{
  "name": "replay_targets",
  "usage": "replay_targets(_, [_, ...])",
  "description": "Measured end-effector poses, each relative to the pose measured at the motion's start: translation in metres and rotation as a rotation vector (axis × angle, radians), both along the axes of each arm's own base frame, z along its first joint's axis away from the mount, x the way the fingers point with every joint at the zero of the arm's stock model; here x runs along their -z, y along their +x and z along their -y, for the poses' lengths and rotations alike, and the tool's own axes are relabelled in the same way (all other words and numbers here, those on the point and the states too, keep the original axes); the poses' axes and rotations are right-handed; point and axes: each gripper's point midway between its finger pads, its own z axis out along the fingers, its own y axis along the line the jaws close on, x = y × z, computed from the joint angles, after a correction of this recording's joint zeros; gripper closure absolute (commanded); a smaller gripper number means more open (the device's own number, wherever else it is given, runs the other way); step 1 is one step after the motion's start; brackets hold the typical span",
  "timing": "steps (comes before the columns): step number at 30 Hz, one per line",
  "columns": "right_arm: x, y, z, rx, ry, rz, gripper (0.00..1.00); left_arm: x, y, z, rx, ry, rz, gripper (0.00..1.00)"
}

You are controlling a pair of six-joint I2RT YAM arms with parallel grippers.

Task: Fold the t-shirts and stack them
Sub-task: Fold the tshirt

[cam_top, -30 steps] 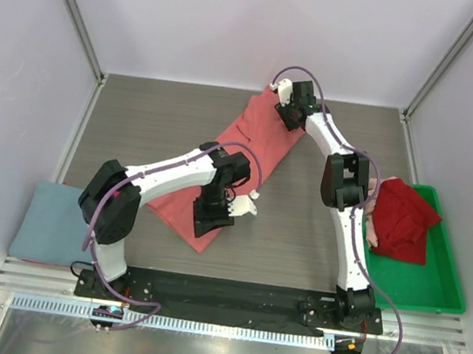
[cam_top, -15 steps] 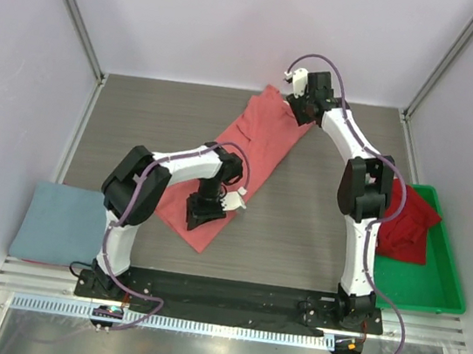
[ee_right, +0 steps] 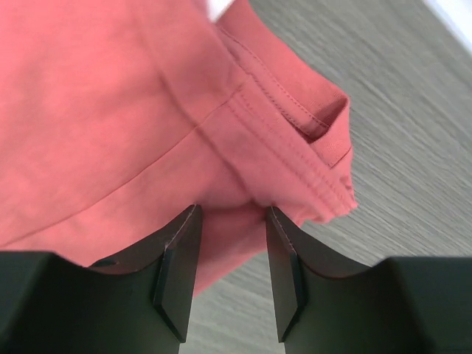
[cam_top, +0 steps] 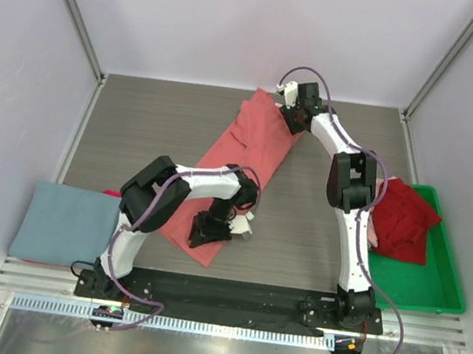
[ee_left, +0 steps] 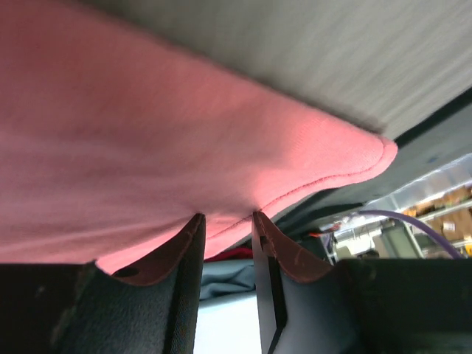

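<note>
Across the grey table surface (cam_top: 139, 119) the long salmon-red cloth t-shirt (cam_top: 255, 140) runs diagonally, the right gripper (ee_right: 230, 212) part open at its far-edge end, the left gripper (ee_left: 225, 220) at its near-edge end.

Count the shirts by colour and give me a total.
Salmon shirt: 1
Dark red shirt: 1
Grey-blue shirt: 1
Pale pink shirt: 1
Red shirt: 1
Total: at least 5

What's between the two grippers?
Only the salmon-red cloth t-shirt, lying diagonally from the left gripper to the right gripper; the top external view shows it.
</note>
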Motion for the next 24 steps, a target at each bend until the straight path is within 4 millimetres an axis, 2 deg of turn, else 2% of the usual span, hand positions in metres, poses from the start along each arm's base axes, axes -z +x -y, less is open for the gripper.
replay_targets(2, [0.008, 0.003, -0.002, -0.006, 0.0, -0.004, 0.53, 0.0, -0.012, 0.009, 0.027, 0.022, -0.028, 0.67])
replay_targets(4, [0.005, 0.011, -0.003, -0.012, 0.0, 0.016, 0.53, 0.0, -0.019, 0.02, 0.043, 0.035, -0.053, 0.67])
replay_targets(8, [0.004, 0.031, -0.012, -0.031, 0.015, 0.063, 0.53, -0.002, -0.024, 0.057, 0.032, 0.025, -0.106, 0.67])
replay_targets(16, [0.002, 0.067, -0.038, -0.082, 0.109, 0.184, 0.52, -0.006, -0.004, 0.132, -0.027, -0.129, -0.123, 0.67])
replay_targets(24, [0.0, 0.081, -0.054, -0.084, 0.195, 0.243, 0.49, -0.011, 0.013, 0.173, -0.034, -0.273, -0.083, 0.64])
